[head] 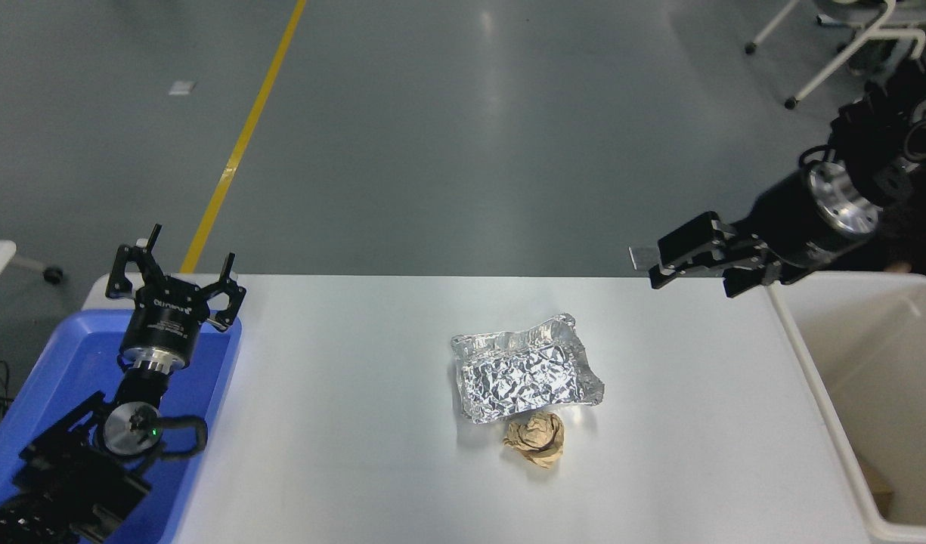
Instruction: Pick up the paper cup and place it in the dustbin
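The paper cup is not in view. The dustbin (810, 363) stands at the table's right end, off-white with a thick rim; a brown scrap lies low inside it. My right gripper (693, 272) hangs high over the table's far right corner, just left of the dustbin's rim, open and empty, its fingers pointing left. My left gripper (171, 268) is parked open above the far end of the blue tray (62, 363) at the lower left.
A crumpled foil tray (524, 374) lies at mid-table with a crumpled brown paper ball (537, 438) just in front of it. A person's dark sleeve shows behind the dustbin at the right edge. Chair legs stand on the floor at the top right.
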Motion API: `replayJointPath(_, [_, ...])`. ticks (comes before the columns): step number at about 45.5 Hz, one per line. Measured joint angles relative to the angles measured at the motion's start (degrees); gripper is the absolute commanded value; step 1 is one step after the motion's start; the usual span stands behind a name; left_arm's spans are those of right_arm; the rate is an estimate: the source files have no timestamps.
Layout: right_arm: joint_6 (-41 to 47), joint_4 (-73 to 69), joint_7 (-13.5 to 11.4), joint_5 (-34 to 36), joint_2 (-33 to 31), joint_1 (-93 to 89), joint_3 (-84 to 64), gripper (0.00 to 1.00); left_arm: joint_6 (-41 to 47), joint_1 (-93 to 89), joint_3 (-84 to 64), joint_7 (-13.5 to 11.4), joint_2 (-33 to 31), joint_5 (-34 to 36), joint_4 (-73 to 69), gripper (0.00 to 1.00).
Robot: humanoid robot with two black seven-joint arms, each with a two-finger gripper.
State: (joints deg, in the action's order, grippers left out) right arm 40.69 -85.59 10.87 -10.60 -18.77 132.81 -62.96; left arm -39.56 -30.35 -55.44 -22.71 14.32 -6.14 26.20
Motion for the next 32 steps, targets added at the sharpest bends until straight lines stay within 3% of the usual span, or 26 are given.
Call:
replayJointPath(7, [1.22,-0.87,0.0,6.15,8.83,3.67,1.23,1.0,0.0,0.01,-0.01,-0.03,0.0,-0.02,-0.01,1.0])
replayJointPath(14, [1.67,-0.72,0.02,9.21,12.85,5.04,1.81,1.0,0.0,0.02,-0.02,-0.04,0.0,-0.01,0.0,1.0])
replayJointPath(32, [1.85,0.78,0.02,10.84,14.08,4.91,-0.66,1.0,0.0,0.02,-0.02,-0.05,0.0,-0.03,0.0,1.0])
